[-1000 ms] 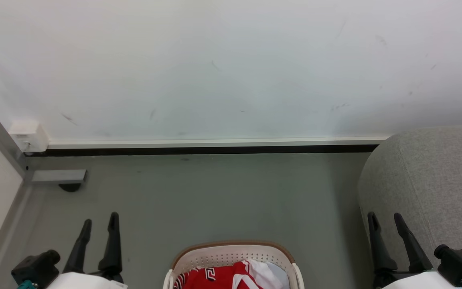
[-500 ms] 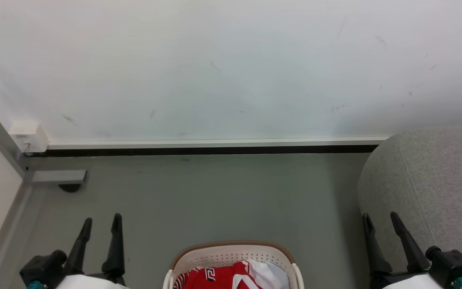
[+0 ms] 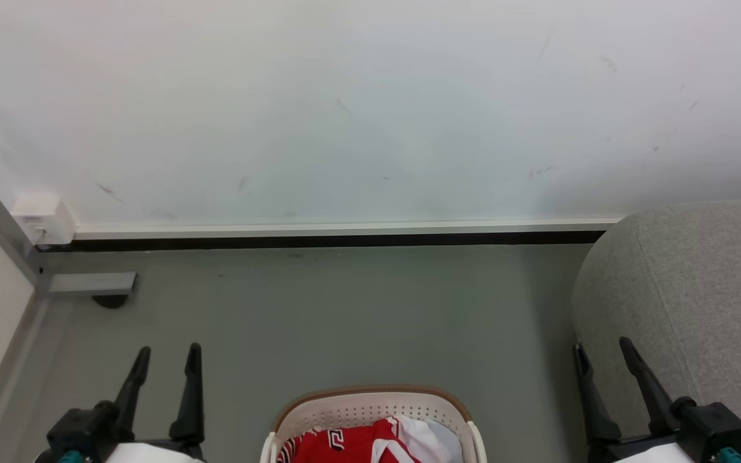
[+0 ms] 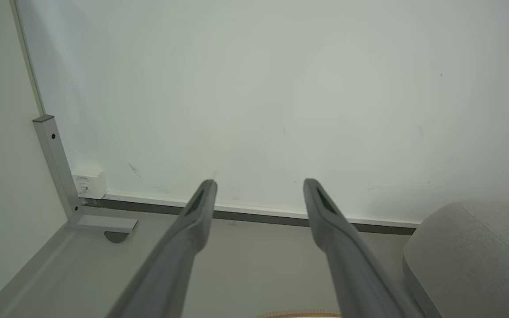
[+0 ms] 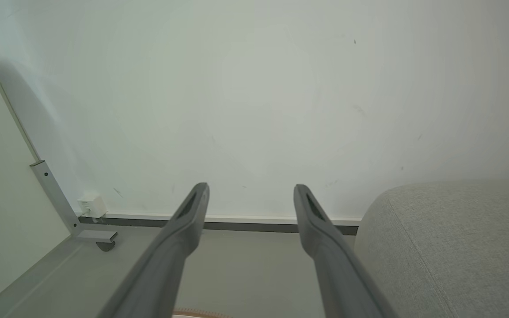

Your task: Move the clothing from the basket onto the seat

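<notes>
Lettering on the clothing [image 3: 345, 447] in your basket [image 3: 370, 392]: unreadable | left gripper [image 3: 168, 350]: spread, holding nothing | right gripper [image 3: 602, 345]: spread, holding nothing, near the seat [image 3: 698, 276]

Left claw [image 3: 169, 351], right claw [image 3: 602, 346]: both empty, agape.

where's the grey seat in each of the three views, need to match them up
Head view: the seat takes the right edge, from mid-height down to the bottom.
Left wrist view: the seat sits in the lower right corner.
Right wrist view: the seat covers the lower right, looming larger.
Shared landmark: the small white wall box, on the left in all three.
</notes>
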You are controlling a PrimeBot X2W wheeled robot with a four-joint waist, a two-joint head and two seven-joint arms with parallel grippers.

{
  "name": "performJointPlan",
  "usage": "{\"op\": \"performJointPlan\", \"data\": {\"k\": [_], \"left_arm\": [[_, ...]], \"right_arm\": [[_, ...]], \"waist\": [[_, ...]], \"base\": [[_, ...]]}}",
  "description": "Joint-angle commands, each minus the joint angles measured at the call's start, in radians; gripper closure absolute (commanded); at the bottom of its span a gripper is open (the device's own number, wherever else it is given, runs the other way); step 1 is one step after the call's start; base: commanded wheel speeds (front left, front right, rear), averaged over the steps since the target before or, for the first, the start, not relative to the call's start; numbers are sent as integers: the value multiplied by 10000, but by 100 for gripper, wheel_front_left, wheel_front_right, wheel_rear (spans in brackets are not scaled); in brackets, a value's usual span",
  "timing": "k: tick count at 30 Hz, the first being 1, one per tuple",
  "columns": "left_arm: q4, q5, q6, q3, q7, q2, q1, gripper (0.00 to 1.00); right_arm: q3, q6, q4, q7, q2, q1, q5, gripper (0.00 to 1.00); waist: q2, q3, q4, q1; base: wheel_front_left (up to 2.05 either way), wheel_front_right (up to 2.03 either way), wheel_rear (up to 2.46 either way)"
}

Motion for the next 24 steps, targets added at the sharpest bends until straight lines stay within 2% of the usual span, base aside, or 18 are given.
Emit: {"op": "performJointPlan", "data": {"k": [1,17,24], "left_arm": [[-16,257,-39,4,-140,81,3,0],[-16,1336,-65,-2,-403,74,-57,0],[58,1335,-65,53,-419,19,-85,0]], "right_arm": [[41,-18,-30,-82,-85,-119,-258,0],[127,-20,-138,-373,-84,-90,-1097,0],[157,-21,-114,-397,-82,-58,-1104,0]], "waist": [[0,5,-8,0],[0,46,-16,0],[0,52,13,0]], "base": [[0,0,0],[0,0,0],[0,0,0]]}}
